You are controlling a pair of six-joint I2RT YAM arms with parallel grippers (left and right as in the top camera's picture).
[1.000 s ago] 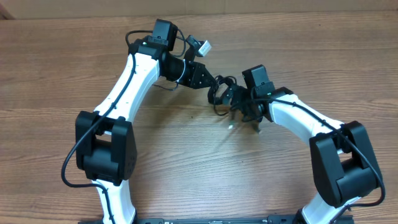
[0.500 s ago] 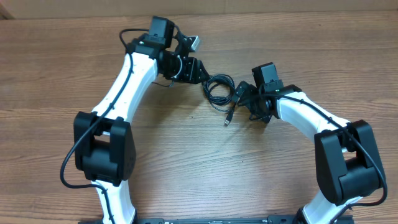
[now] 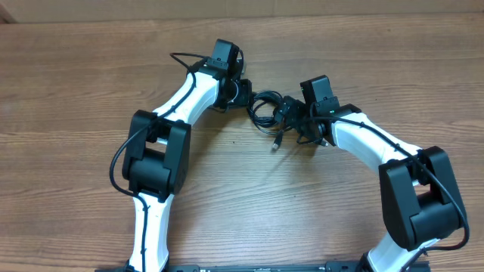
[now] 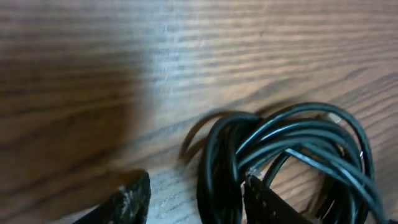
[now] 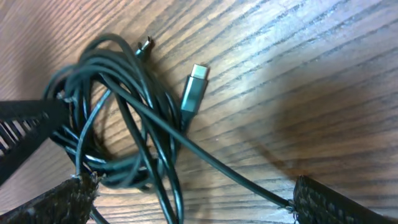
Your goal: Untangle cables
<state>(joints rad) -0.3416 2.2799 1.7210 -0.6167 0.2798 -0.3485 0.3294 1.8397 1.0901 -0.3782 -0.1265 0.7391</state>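
The cables (image 3: 265, 107) lie as one tangled bundle of thin black loops on the wooden table, between my two grippers. One loose end with a plug (image 3: 277, 143) trails toward the front. My left gripper (image 3: 246, 95) is at the bundle's left edge. In the left wrist view it (image 4: 199, 205) is open, with several strands of the cables (image 4: 292, 134) between its fingers. My right gripper (image 3: 292, 118) is at the bundle's right edge. In the right wrist view it (image 5: 199, 202) is open wide over the cables (image 5: 118, 93). A grey flat plug (image 5: 194, 87) and a small plug (image 5: 145, 45) show there.
The wooden table (image 3: 227, 196) stretches around both arms. The left arm's own thicker black cable (image 3: 181, 57) loops behind its wrist. The left gripper's finger (image 5: 25, 121) enters the right wrist view at the left edge.
The bundle, first up between the grippers, now lies on the table. My left arm moved down and its gripper came to the bundle's left edge. The right gripper shifted slightly.
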